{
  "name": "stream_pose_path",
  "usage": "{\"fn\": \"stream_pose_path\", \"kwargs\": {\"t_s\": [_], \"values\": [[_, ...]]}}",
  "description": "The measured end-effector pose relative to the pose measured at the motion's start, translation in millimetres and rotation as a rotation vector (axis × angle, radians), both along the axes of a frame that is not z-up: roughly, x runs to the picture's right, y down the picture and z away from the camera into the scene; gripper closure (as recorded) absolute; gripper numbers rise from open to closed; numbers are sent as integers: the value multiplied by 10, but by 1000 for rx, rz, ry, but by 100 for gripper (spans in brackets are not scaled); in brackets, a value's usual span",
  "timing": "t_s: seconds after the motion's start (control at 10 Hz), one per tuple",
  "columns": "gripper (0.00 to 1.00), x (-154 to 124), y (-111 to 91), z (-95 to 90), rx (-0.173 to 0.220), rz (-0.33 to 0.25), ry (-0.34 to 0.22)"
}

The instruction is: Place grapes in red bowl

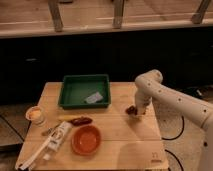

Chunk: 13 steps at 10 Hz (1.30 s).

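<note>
The white arm [165, 95] bends down from the right side, and its end effector [136, 111] is low over the tabletop [130, 147], close to the right edge and about halfway between the back and the front. The grapes [130, 109] are a small dark red lump right there, touching the end effector on its left side. I cannot tell if they touch the wood or not. I also cannot tell if the end effector is wide, narrow or holding them, because its tip hides behind the arm.

The red bowl [86, 139] is round and orange-red. It stands near the front edge, a bit left of the middle, well apart from the grapes. Just behind the bowl lies a long dark brown thing [80, 120]. A white tube [52, 145] lies slanted beside the bowl, toward the front left corner. A small cup [35, 115] stands at the left edge. A green tray [75, 90] sits at the back edge, left of the middle, with a pale scrap [93, 97] inside it
</note>
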State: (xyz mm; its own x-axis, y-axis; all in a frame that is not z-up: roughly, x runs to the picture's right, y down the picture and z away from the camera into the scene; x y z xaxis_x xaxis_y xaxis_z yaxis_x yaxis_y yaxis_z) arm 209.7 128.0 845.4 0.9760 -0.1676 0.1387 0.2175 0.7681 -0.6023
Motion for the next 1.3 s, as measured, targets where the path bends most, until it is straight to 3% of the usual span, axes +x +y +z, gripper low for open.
{"fn": "stream_pose_path", "kwargs": {"t_s": [0.2, 0.6, 1.3], "values": [[96, -95, -75, -180, 4, -21, 2], [96, -204, -72, -338, 7, -66, 2], [96, -713, -75, -594, 17, -187, -27]]}}
